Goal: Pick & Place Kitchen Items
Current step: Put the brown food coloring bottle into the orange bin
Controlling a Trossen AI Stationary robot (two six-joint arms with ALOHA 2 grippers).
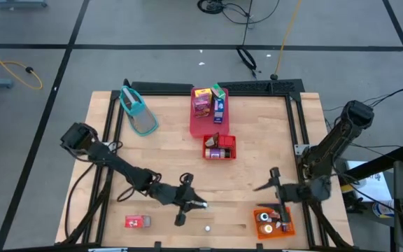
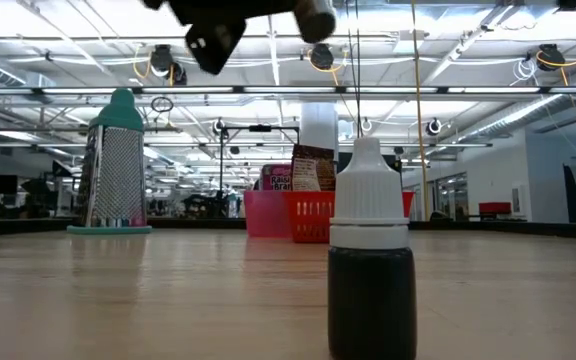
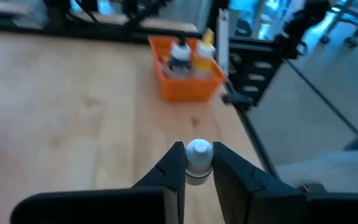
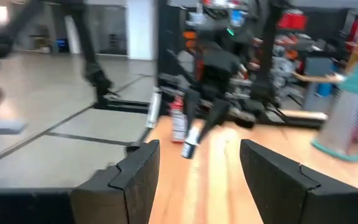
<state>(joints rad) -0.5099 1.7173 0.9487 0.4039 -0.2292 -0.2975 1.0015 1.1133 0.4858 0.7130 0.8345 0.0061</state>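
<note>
My left gripper [image 1: 189,201] hangs over the table's near middle, shut on a small dark bottle with a white cap [image 3: 199,154]; the low view shows it high above the table [image 2: 313,16]. A like white-capped bottle [image 2: 370,255] stands upright on its base near the front edge [image 1: 206,227]. A red carton [image 1: 137,222] lies flat at the near left. My right gripper [image 1: 266,183] stands open and holds nothing, high above the table near the orange bin [image 1: 273,222], which holds little bottles [image 3: 191,55]. My left gripper pinches the bottle's body just behind the white cap [image 3: 196,175] between its two fingers. The fingers [image 3: 174,168] come from the table's left, slanting slightly down. The cap end sticks out past the fingertips toward the right, and the bottle is lifted clear of the table.
A pink tray [image 1: 203,126] with cartons stands at the far middle, a red basket [image 1: 220,148] with a jar just in front of it. A teal-handled grater [image 1: 138,112] lies at the far left. Black frame rails [image 1: 294,119] line the table's right side.
</note>
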